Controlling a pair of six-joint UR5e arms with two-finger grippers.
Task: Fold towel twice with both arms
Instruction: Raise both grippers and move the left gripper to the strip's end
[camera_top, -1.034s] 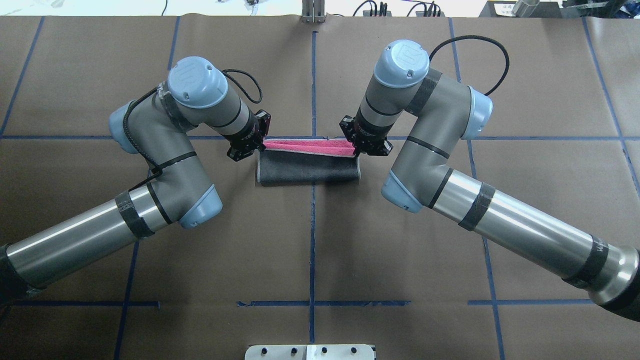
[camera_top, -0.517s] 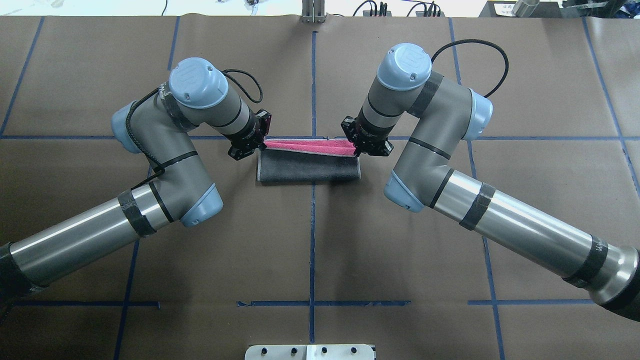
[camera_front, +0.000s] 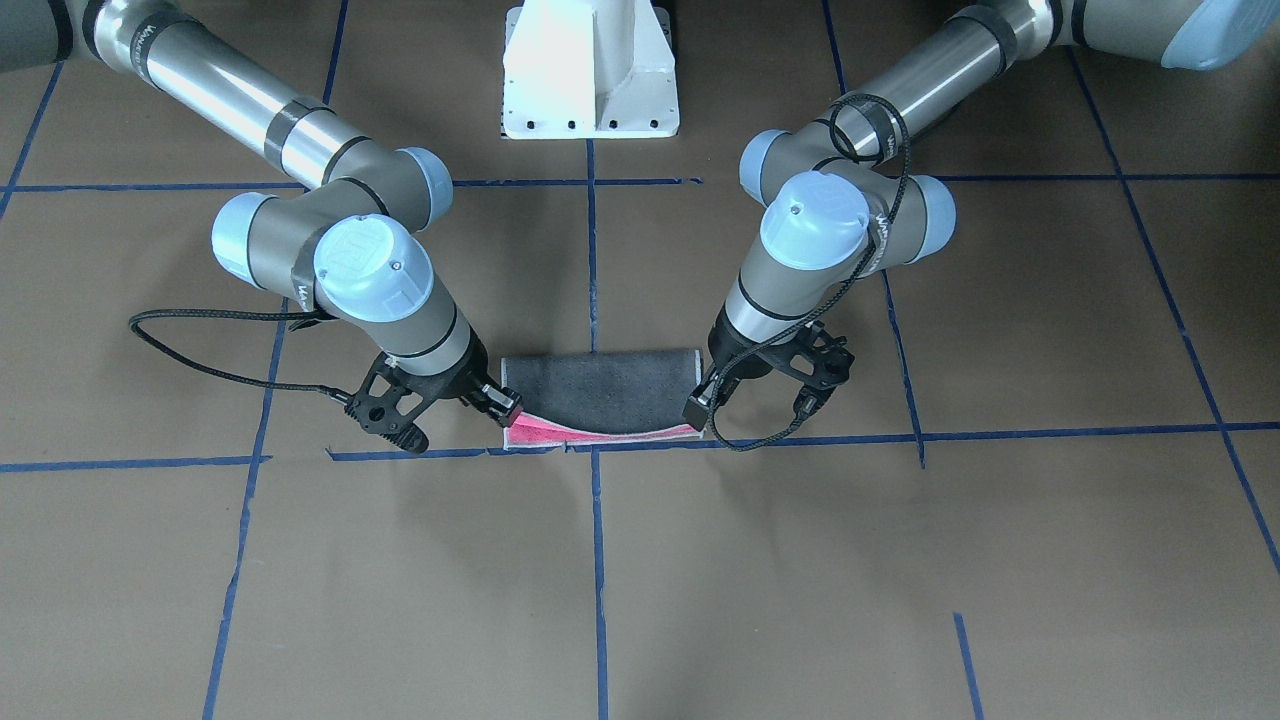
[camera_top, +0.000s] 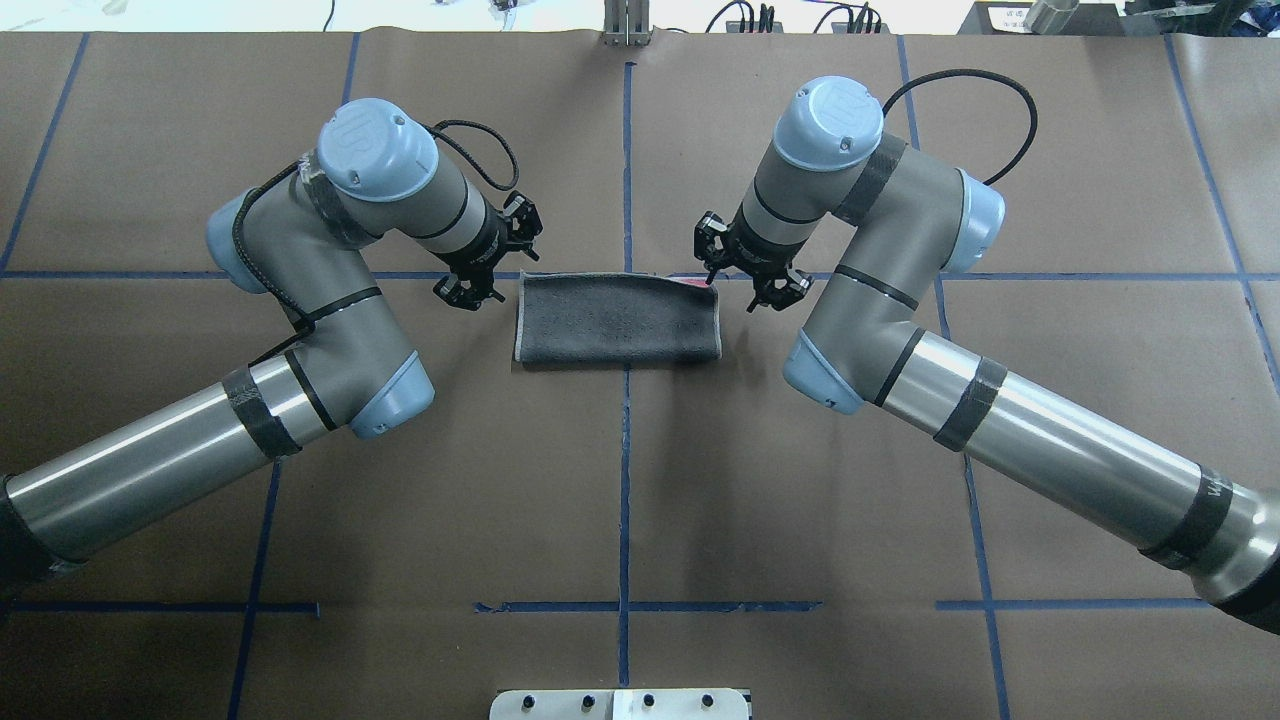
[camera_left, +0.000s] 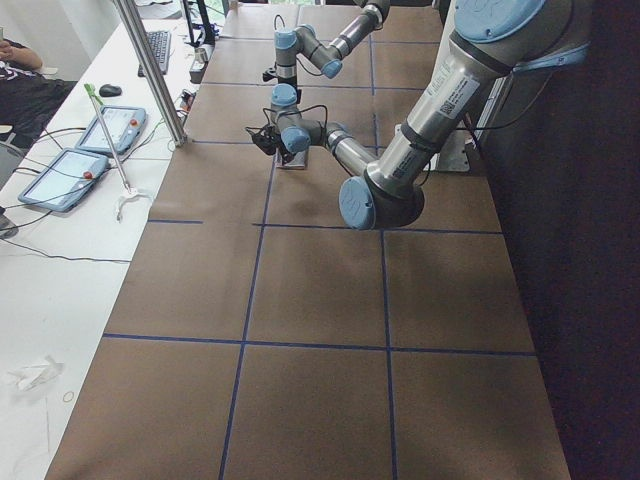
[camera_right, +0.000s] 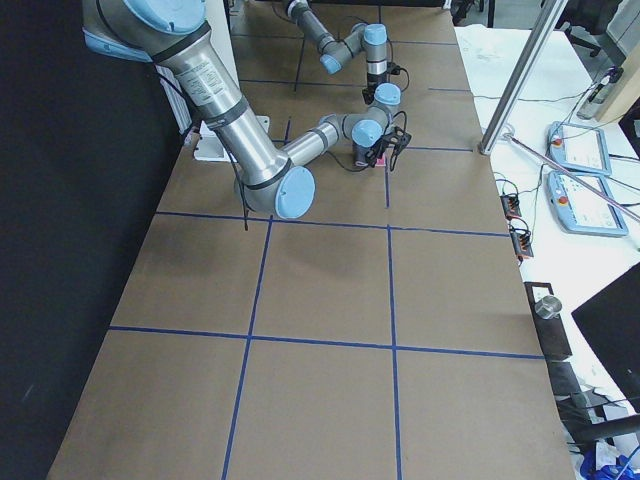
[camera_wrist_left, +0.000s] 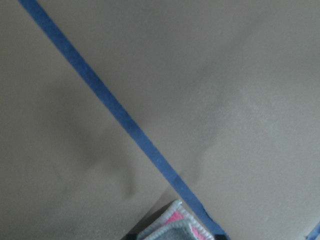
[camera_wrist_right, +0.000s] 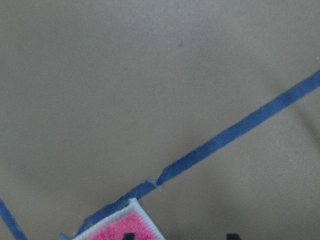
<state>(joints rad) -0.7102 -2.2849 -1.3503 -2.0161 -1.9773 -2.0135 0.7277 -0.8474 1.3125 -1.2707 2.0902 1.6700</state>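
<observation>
**A:** What is shown from the front?

**B:** The towel (camera_front: 598, 390) is laid on the table (camera_front: 800, 560) as a long folded strip, dark grey face up. A pink band is seen along the edge farther from the robot's base. The right gripper (camera_front: 455, 415) is spread open, with one fingertip at a towel corner. The left gripper (camera_front: 752, 405) is spread likewise at the other end.

**A:** And from overhead?

**B:** The strip is seen between the two grippers, across the central blue tape line (camera_top: 625, 480). It is almost wholly grey, with a pink speck at the far right corner. The left gripper is held just beside the left end, apart from the cloth. The right gripper is set by the pink corner. Both jaws are parted.

**A:** The side views?

**B:** Everything is too small there to be judged.

**A:** The wrist views?

**B:** On the left, a towel corner is shown, grey over pink with pale edging, beside tape. On the right, a pink corner is shown, with two dark tips set apart.
</observation>
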